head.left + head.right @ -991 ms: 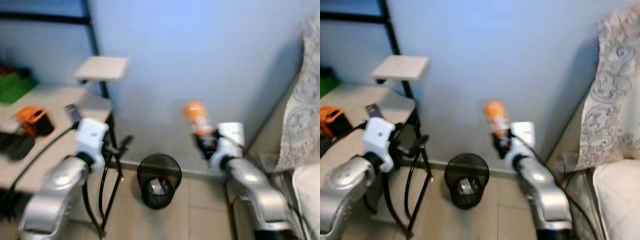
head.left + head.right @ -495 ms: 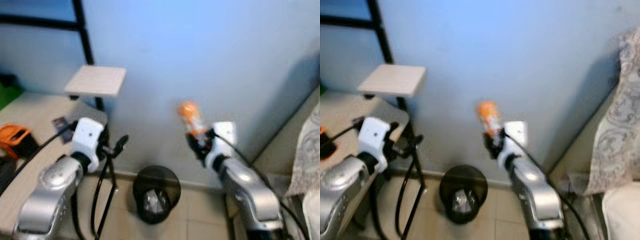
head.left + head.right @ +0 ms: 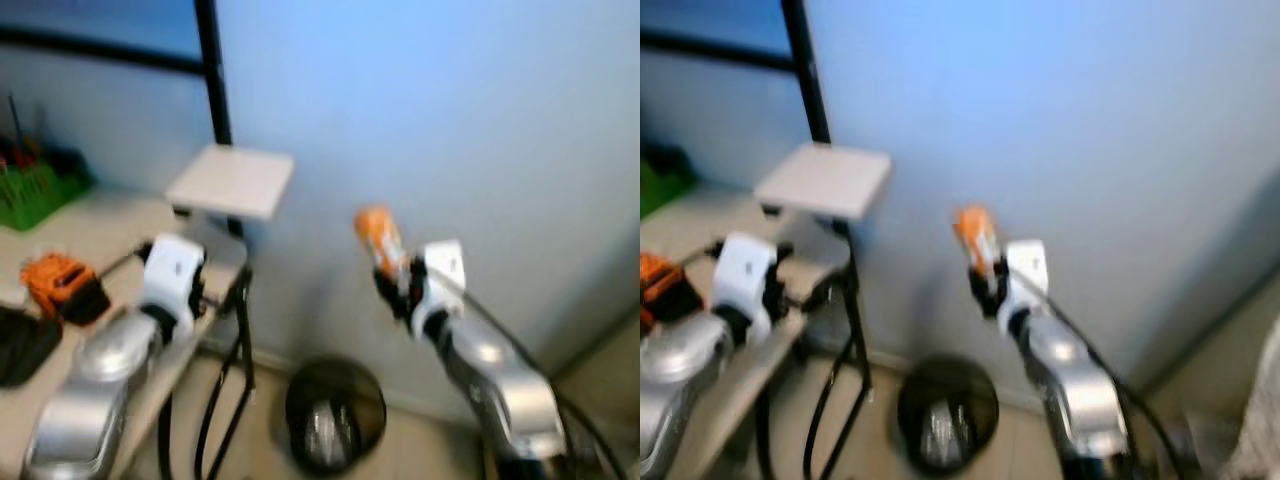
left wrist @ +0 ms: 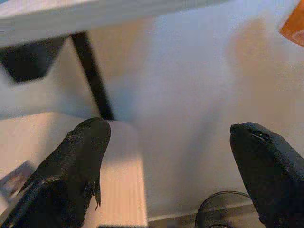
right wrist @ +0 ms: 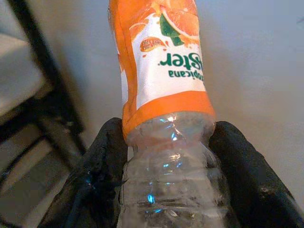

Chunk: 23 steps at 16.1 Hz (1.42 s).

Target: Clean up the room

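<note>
My right gripper is shut on an empty plastic bottle with an orange and white label, held tilted well forward in front of the blue wall. The right wrist view shows the bottle clamped between both black fingers. Below and slightly left of it, a black mesh waste bin stands on the floor with some pale rubbish inside. My left gripper is open with nothing between its fingers, raised over the edge of the beige table.
A small white shelf plate sits on a black stand left of the bin. On the table lie an orange and black item, a black object and a green basket. The blue wall is close ahead.
The camera has shifted and the picture is blurred. The bottle stays gripped in the right gripper above the bin; the bed at the right has left the view.
</note>
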### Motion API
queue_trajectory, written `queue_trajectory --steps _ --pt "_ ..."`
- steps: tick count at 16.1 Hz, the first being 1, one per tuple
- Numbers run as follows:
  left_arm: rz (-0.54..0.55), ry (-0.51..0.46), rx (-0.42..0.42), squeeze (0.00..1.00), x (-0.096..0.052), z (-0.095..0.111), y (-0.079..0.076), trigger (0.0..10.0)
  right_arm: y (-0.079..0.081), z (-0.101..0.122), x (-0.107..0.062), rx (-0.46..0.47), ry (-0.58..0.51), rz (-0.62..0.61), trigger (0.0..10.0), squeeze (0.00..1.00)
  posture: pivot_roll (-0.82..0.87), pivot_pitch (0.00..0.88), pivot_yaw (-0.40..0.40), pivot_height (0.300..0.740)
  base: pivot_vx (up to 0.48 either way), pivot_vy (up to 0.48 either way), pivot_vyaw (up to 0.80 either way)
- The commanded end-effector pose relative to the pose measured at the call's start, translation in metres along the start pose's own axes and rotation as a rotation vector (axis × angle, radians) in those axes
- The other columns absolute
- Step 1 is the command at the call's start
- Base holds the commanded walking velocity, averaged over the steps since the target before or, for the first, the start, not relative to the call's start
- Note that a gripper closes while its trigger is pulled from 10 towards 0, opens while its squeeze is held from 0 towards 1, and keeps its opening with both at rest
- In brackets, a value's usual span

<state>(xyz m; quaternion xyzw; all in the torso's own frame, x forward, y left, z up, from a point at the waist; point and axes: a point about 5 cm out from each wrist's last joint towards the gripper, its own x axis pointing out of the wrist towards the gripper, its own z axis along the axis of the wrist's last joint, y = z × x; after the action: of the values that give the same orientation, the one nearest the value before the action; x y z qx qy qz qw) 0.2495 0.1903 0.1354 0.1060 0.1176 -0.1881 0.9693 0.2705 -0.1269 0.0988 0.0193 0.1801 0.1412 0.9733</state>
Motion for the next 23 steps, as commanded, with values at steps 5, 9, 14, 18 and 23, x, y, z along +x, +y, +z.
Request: queue_trajectory --steps 5,9,14,18,23 --pt "-0.319 -0.038 -0.039 0.00 -0.001 0.007 -0.032 10.0 -0.021 -0.019 -0.006 -0.151 0.152 0.056 10.0 0.00 -0.05 0.000 -0.045 0.740 0.000 0.000 0.00" --pt "-0.649 0.100 0.068 0.00 -0.001 -0.010 -0.041 10.0 -0.020 -0.045 0.010 -0.242 0.294 0.191 10.0 0.00 -0.05 0.000 -0.031 0.740 0.000 0.000 0.00" --pt "-0.807 0.263 0.230 0.00 0.007 -0.026 -0.030 10.0 -0.014 -0.066 0.045 -0.301 0.375 0.138 10.0 0.00 -0.07 0.000 -0.009 0.740 0.000 0.000 0.00" --pt "-0.859 0.352 0.298 0.00 0.013 -0.040 -0.026 10.0 -0.009 -0.079 0.057 -0.298 0.424 0.082 10.0 0.00 -0.07 0.000 -0.021 0.740 0.000 0.000 0.00" --pt "-0.842 0.359 0.326 0.00 0.018 -0.042 -0.014 10.0 -0.004 -0.092 0.058 -0.250 0.478 0.090 10.0 0.82 -0.06 0.000 -0.016 0.740 0.000 0.000 0.00"
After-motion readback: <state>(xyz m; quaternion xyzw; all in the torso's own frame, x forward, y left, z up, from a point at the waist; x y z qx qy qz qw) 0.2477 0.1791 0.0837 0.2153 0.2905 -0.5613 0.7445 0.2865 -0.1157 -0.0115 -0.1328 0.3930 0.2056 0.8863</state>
